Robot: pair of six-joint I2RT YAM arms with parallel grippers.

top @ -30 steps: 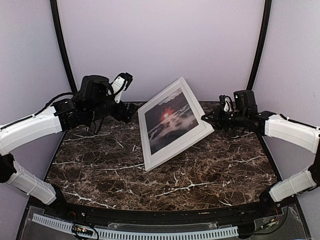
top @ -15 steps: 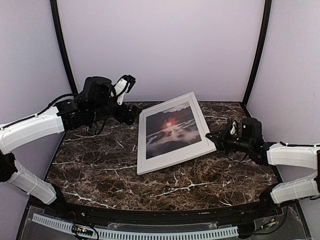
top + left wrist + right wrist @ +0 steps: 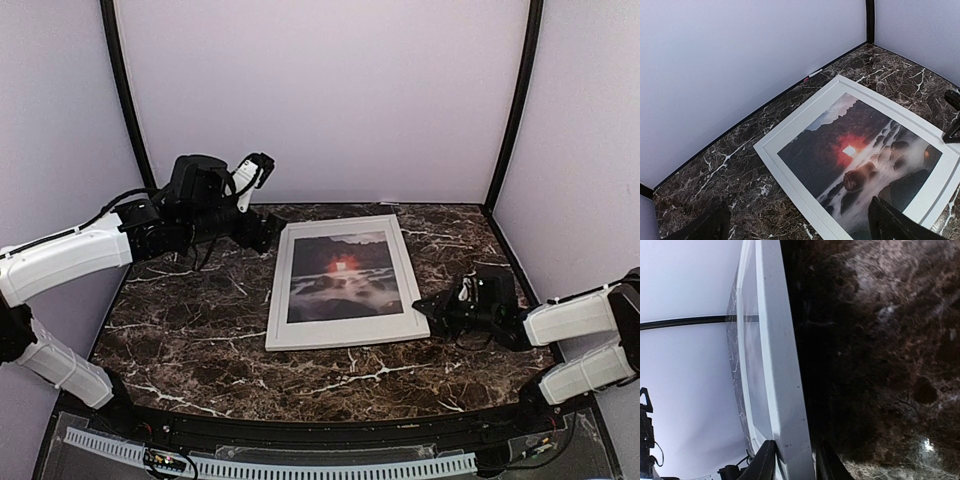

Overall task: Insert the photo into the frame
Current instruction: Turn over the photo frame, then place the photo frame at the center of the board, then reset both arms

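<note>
The frame (image 3: 340, 335), white-bordered, lies nearly flat on the marble table with the photo (image 3: 342, 275) of a red sun over rocks and water inside it. My right gripper (image 3: 428, 305) is low at the frame's right edge. In the right wrist view its jaws straddle the frame (image 3: 782, 365): one finger (image 3: 765, 462) touches the front face, and a thin dark gap shows between the other finger and the frame's edge, so the right gripper (image 3: 792, 460) is open. My left gripper (image 3: 266, 232) hovers wide open above the frame's far left corner (image 3: 762, 147), holding nothing, with the photo (image 3: 860, 155) below it.
Lilac walls with black corner posts (image 3: 510, 110) close in the dark marble table (image 3: 190, 330) at the back and sides. A black rail with a white cable strip (image 3: 300, 465) runs along the near edge.
The frame has gone from steeply tilted to nearly flat on the table. My right gripper came down and toward me with its edge, and its jaws have widened. The left arm barely moved.
</note>
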